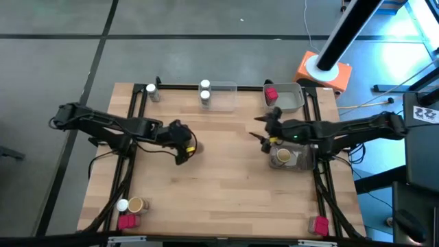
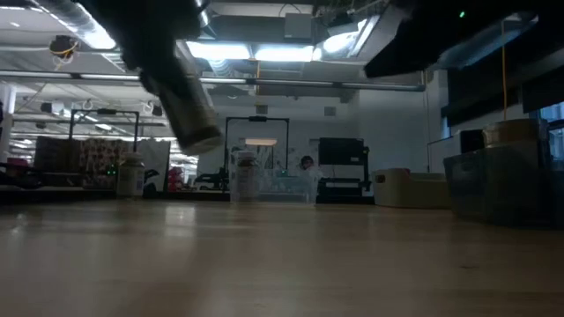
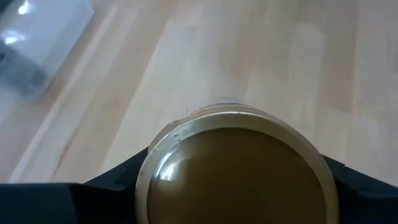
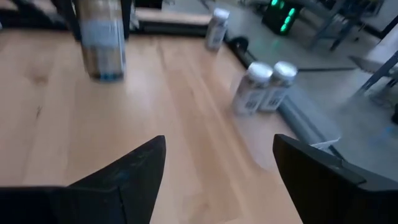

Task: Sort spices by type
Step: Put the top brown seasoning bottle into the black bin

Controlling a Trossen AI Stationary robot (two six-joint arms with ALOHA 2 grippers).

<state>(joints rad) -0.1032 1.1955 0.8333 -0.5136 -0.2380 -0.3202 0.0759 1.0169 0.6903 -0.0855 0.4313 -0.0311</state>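
Sorting, partway. Left pincer (image 1: 186, 149) clamped on a tan jar (image 3: 236, 168), held above mid-surface (image 1: 219, 178). Right pincer (image 1: 264, 129) apart, empty. Placed: two white-lidded jars (image 1: 204, 90) in clear tray (image 1: 226, 96); red packet (image 1: 271, 93) in grey tray (image 1: 291, 96). Unsorted: near-corner items (image 1: 129, 211), far-left jar (image 1: 151, 91).

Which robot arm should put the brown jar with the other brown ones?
Probably the left. The left gripper already holds the brown jar above the table; the right gripper is open and empty.
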